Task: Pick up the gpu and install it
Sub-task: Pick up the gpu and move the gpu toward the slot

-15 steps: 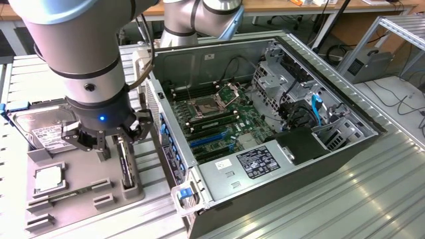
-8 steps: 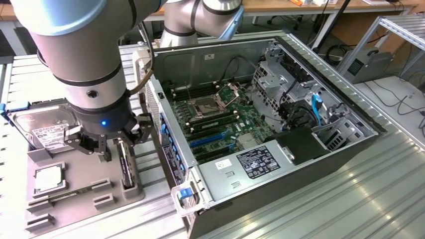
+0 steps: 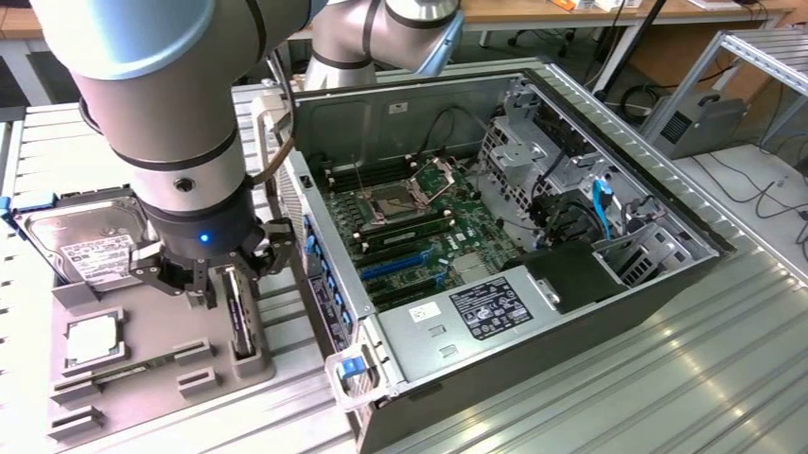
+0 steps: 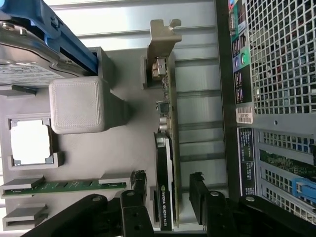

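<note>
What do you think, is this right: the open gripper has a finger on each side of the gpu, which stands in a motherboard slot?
Not quite. The gpu stands on edge in the grey holder tray outside the computer case, not in a motherboard slot; the wrist view shows it. The open gripper does have a finger on each side.
</note>
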Available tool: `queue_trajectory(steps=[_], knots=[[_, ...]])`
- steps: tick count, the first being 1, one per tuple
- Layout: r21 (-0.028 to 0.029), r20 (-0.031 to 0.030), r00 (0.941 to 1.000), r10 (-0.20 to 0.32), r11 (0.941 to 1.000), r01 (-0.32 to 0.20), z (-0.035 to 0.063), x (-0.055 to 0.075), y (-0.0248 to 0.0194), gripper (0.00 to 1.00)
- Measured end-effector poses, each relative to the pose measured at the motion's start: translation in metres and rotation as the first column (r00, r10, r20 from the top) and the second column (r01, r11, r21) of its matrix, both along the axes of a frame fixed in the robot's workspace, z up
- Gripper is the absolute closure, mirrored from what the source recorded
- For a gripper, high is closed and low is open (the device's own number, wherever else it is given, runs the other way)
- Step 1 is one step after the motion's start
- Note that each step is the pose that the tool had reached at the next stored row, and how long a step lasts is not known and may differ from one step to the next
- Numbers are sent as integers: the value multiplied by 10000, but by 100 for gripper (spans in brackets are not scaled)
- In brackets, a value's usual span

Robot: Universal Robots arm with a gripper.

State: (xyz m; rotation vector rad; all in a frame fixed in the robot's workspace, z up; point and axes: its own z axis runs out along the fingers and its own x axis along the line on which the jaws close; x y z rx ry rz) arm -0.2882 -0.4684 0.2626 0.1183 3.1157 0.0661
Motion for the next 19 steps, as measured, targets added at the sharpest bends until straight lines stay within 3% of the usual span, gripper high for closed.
queue_trajectory(steps=[7, 12, 15, 16, 19], knots=[[-1, -1, 10000, -9, 10000, 9, -107, -1, 13, 52], [-1, -5, 10000, -33, 10000, 33, -146, -1, 61, 52], [0, -6, 10000, -39, 10000, 39, -169, 0, 65, 52], [-2, -8, 10000, -57, 10000, 57, -231, -1, 70, 52], [0, -6, 10000, -57, 10000, 57, -232, 0, 70, 52]])
